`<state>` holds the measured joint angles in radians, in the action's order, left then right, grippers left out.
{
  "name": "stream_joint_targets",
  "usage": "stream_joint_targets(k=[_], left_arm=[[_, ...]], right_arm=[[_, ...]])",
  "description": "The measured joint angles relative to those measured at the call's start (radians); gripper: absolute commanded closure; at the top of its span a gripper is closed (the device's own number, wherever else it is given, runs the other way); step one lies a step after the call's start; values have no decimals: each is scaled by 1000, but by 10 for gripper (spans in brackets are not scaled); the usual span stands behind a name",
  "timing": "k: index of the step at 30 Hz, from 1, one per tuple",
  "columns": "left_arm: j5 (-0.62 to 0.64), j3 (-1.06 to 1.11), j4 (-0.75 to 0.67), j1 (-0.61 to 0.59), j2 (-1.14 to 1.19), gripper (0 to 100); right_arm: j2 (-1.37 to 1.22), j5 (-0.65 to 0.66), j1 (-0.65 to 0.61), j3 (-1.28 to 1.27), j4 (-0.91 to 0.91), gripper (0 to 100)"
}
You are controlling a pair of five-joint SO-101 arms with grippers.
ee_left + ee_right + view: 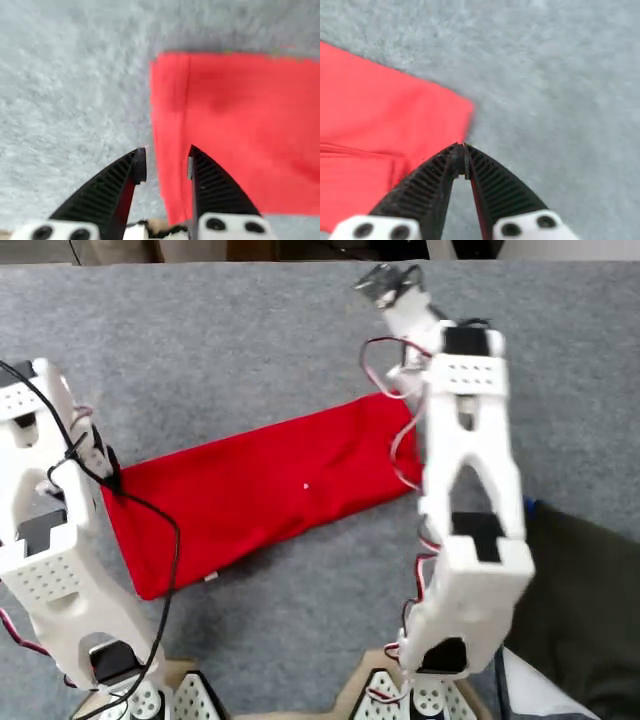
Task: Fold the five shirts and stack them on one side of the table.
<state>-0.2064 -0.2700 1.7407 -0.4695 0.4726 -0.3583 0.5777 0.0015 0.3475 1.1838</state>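
red shirt [265,490]: 1 | dark green garment [585,590]: 1 | hands: 2, left hand [166,156], right hand [464,151]

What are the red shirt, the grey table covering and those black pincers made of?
Red shirt: seemingly soft matte cloth, with a stitched hem line.
Table covering: probably grey felt or carpet, fuzzy and mottled.
Left gripper: likely hard black plastic, ribbed inner faces.

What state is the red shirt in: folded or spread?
Folded: the red shirt lies as a long flat rectangle, no sleeves showing, layers overlapping at one end.
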Motion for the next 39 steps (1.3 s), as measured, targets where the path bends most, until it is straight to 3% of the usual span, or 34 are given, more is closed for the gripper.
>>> stream_joint_targets(k=[8, 21, 33, 39], left_arm=[[-55, 130, -64, -29, -15, 842], [-92, 313, -100, -29, -226, 765], [68, 646, -522, -31, -256, 773], [83, 680, -554, -28, -276, 929]], right_arm=[[61, 17, 160, -97, -147, 991], [57, 18, 172, -97, -158, 991], [57, 18, 172, -97, -158, 991], [57, 18, 172, -97, -158, 991]])
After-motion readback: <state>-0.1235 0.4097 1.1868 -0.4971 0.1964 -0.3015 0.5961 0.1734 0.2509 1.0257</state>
